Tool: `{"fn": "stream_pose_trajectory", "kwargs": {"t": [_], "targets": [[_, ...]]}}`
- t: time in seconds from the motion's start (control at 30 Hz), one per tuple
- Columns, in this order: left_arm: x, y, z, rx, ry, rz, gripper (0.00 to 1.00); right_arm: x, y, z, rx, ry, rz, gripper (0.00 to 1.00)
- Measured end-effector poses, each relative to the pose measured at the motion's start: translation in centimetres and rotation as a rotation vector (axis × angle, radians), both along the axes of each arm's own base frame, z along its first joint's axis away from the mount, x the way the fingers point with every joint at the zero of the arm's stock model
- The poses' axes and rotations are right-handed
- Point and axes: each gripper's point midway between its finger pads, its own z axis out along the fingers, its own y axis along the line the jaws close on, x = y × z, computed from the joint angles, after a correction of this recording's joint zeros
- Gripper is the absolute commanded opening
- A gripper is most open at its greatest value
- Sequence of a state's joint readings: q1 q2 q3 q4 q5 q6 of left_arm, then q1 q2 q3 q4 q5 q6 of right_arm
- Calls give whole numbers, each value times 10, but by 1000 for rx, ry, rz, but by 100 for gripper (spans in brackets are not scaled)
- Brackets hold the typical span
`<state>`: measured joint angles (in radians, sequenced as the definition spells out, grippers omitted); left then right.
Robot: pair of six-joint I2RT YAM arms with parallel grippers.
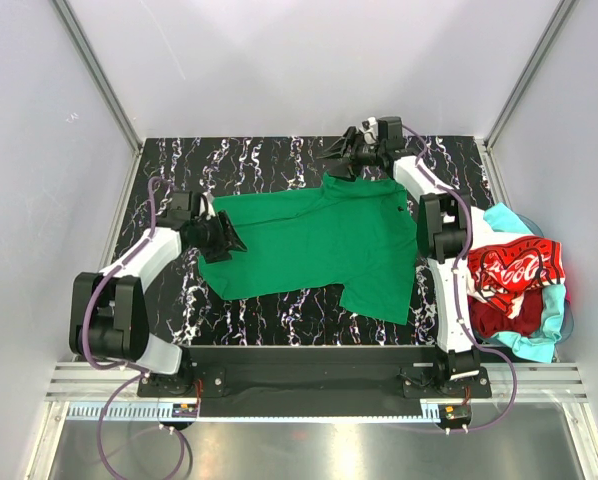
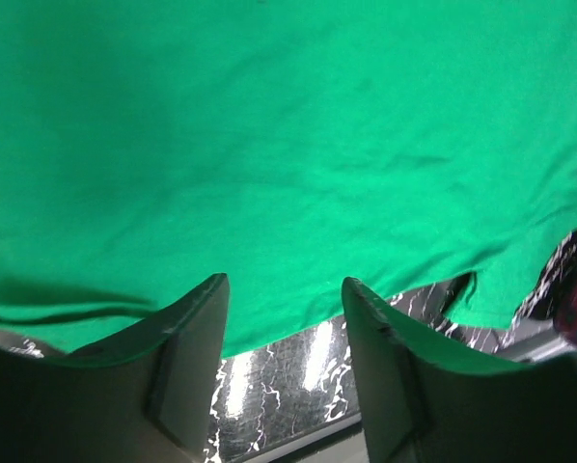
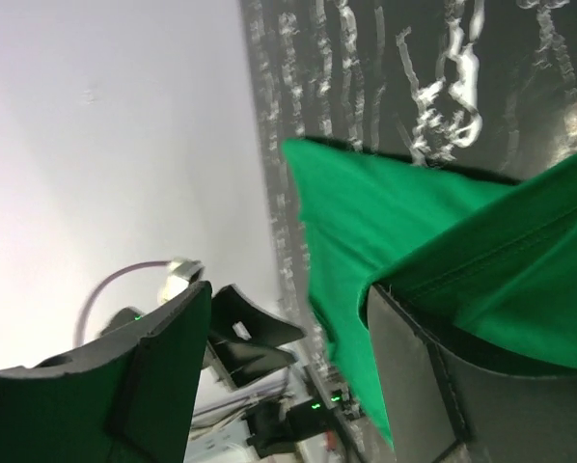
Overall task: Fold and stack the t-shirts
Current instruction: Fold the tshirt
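Left tool [image 2: 284, 289], right tool [image 3: 288, 299] spread, empty, beside green t-shirt [image 1: 319, 240]

White "Coca-Cola" script stands on the red t-shirt [image 1: 509, 270]; nothing else is readable.

On my feed the bright green t-shirt [image 1: 319, 240] lies spread mostly flat, a bit wrinkly, mid black marbled table [image 1: 279, 310], with the red Coca-Cola one [image 1: 509, 275] and the turquoise one [image 1: 537, 348] crumpled together at its right edge.
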<state>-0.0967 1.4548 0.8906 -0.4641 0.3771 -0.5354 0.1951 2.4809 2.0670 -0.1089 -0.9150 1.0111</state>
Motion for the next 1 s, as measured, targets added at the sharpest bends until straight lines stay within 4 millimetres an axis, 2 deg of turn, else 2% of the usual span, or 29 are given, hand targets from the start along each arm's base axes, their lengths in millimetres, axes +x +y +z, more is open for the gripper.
{"fn": "stream_pose_trajectory", "kwargs": {"t": [0.1, 0.17, 0.3, 0.43, 0.5, 0.53, 0.57, 0.6, 0.7, 0.77, 0.8, 0.9, 1.0], "targets": [[4, -6, 2, -8, -6, -33, 58, 0, -6, -9, -92, -7, -11, 73], [11, -10, 4, -15, -15, -48, 58, -3, -13, -16, -163, 3, -15, 84], [19, -19, 5, -41, -23, -63, 54, -10, -25, -22, -296, 4, -1, 83], [26, -37, 5, -76, -23, -84, 47, -12, -46, -30, -452, -45, -36, 80], [29, -49, 9, -84, -27, -105, 46, -22, -58, -37, -514, -45, -61, 76], [32, -55, 13, -88, -37, -116, 46, -27, -64, -39, -545, -49, -78, 71], [36, -61, 18, -90, -54, -129, 46, -30, -70, -39, -572, -52, -95, 64], [41, -68, 25, -91, -79, -141, 46, -30, -74, -37, -593, -65, -111, 51], [66, -88, 46, -77, -200, -165, 48, -11, -81, -24, -624, -147, -157, 42], [88, -104, 58, -63, -303, -172, 49, 0, -83, -17, -633, -205, -165, 42], [99, -113, 63, -54, -352, -178, 49, 6, -84, -15, -634, -236, -167, 45], [128, -140, 62, -17, -455, -194, 49, 22, -85, -18, -643, -301, -166, 49], [156, -166, 53, 16, -513, -206, 46, 39, -87, -36, -659, -325, -157, 50]]}}
